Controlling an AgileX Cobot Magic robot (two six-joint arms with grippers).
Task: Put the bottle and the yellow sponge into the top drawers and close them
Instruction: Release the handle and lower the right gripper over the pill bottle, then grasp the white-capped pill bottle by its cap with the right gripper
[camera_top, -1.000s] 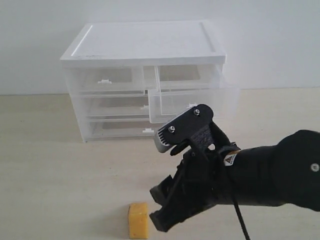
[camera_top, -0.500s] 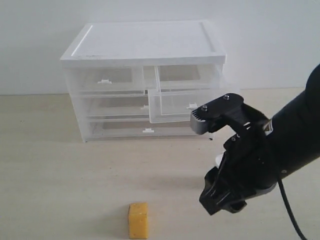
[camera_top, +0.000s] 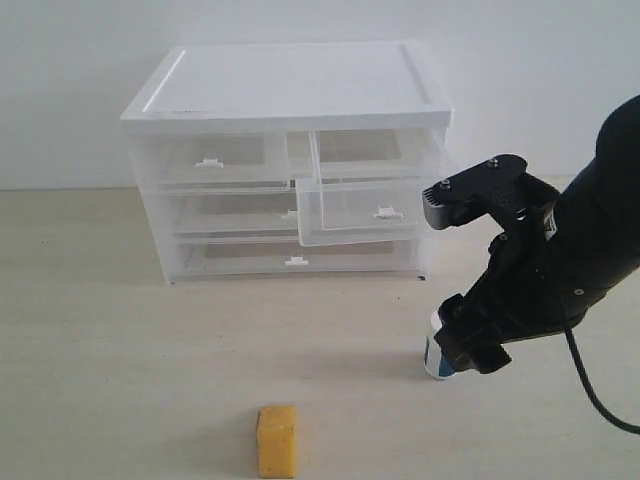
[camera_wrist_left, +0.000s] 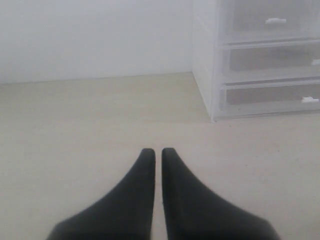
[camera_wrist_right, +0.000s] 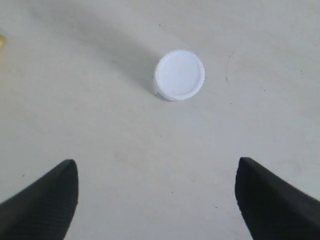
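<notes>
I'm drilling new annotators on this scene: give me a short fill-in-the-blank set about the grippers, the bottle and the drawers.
The right gripper, near the bottle, has its jaws ____.
The left gripper is ____.
The bottle stands ____.
In the exterior view, the pulled-out top drawer is on the ____.
Missing words: open; shut; upright; right.

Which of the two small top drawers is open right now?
The right-hand top drawer in the exterior view. It is pulled out, jutting forward from the cabinet, while the left top drawer sits flush and shut.
</notes>
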